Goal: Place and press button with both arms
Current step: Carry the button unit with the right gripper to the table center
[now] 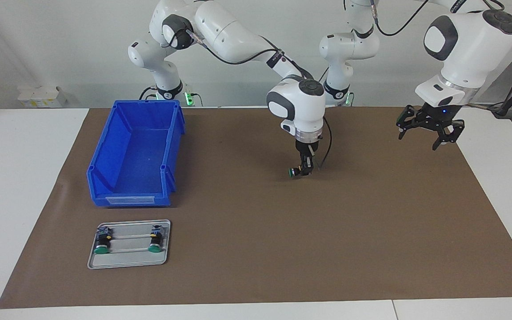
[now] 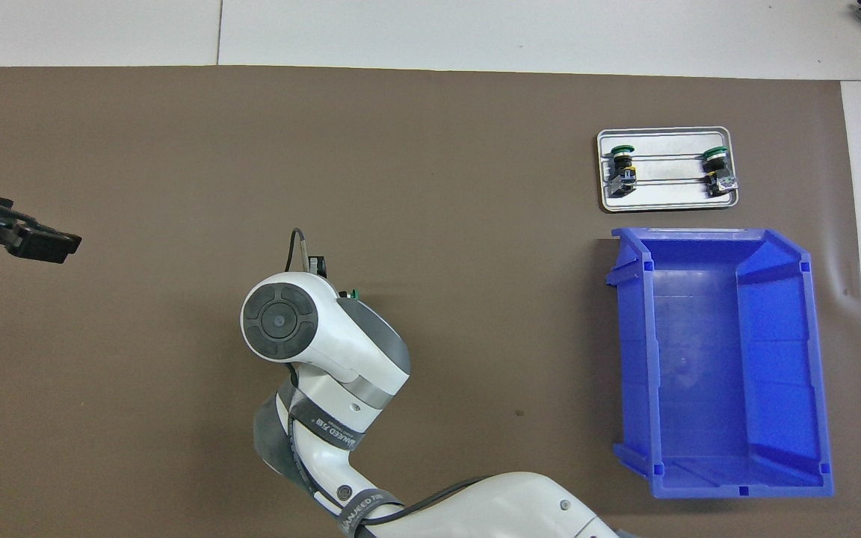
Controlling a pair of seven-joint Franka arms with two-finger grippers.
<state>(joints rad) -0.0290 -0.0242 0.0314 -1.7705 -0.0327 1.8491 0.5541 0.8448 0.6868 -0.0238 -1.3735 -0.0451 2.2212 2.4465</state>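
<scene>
Two green-capped buttons (image 1: 102, 242) (image 1: 154, 239) lie in a metal tray (image 1: 129, 262) beside the empty blue bin (image 1: 136, 153); right gripper (image 1: 302, 171) clamps a button (image 1: 293, 172); left gripper (image 1: 429, 129) spread apart.

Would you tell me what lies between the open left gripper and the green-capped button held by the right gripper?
Only bare brown mat lies between the left gripper and the green-capped button in the right gripper, clearest in the facing view.

Bin (image 1: 136, 155) toward right arm's end of surface (image 1: 282, 249); tray (image 1: 129, 258) beside it, farther from robots; two buttons (image 1: 102, 242) on tray, well apart.
</scene>
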